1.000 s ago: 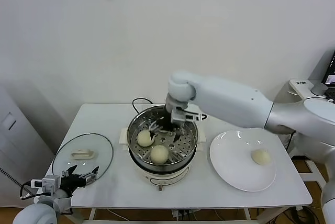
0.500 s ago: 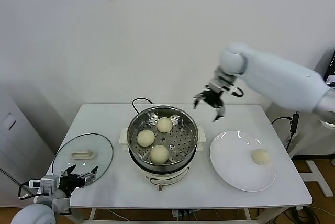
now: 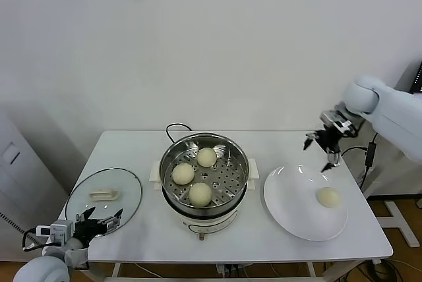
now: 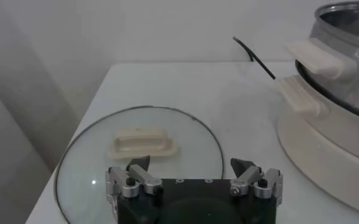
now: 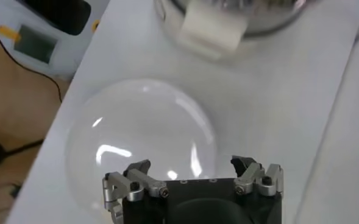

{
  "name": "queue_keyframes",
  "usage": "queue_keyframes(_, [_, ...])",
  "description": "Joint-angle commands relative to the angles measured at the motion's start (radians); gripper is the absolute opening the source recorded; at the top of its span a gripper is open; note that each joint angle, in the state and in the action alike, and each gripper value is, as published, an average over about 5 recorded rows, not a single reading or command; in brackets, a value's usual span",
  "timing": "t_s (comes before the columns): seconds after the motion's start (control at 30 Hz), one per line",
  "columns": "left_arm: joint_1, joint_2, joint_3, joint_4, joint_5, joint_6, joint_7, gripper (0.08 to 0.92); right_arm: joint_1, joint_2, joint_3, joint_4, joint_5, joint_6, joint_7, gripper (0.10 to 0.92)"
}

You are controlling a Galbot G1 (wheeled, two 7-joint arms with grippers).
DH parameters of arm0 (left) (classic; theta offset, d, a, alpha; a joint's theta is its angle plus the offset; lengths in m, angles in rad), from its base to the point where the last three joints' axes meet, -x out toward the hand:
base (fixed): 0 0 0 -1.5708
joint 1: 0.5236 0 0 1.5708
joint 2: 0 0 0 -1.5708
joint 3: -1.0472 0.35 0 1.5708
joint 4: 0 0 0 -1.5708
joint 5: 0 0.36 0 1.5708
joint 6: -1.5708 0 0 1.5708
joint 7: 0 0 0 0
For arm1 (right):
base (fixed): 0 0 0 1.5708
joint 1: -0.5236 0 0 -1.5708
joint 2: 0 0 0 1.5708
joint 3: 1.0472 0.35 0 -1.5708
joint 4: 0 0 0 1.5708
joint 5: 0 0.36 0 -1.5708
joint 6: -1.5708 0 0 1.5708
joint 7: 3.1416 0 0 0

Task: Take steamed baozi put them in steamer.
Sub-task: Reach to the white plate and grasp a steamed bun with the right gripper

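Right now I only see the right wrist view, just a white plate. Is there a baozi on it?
Observer: Yes, one baozi sits on the plate, on its side away from the steamer; the open right pincer hovers above the plate's far edge.
Operator: How many are in the steamer?
Observer: Three baozi lie on its perforated tray.
Operator: Where's my other pincer?
Observer: The left pincer is open, parked by the glass lid at the table's near left corner.

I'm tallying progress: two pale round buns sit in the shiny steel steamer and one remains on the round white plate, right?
Not quite. The head view shows three pale round buns in the shiny steel steamer, not two. One bun does remain on the round white plate.
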Motion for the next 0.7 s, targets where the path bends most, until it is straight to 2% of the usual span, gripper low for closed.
queue_keyframes(0.03, [-0.004, 0.002, 0.003, -0.003, 0.000, 0.003, -0.001, 0.823, -0.255, -0.078, 0.206, -0.064, -0.139, -0.017, 0.018, 0.823])
queue_keyframes(0.7, [-0.006, 0.000, 0.008, -0.002, 0.000, 0.004, -0.001, 0.823, -0.449, 0.039, 0.399, -0.208, -0.316, 0.026, 0.096, 0.823])
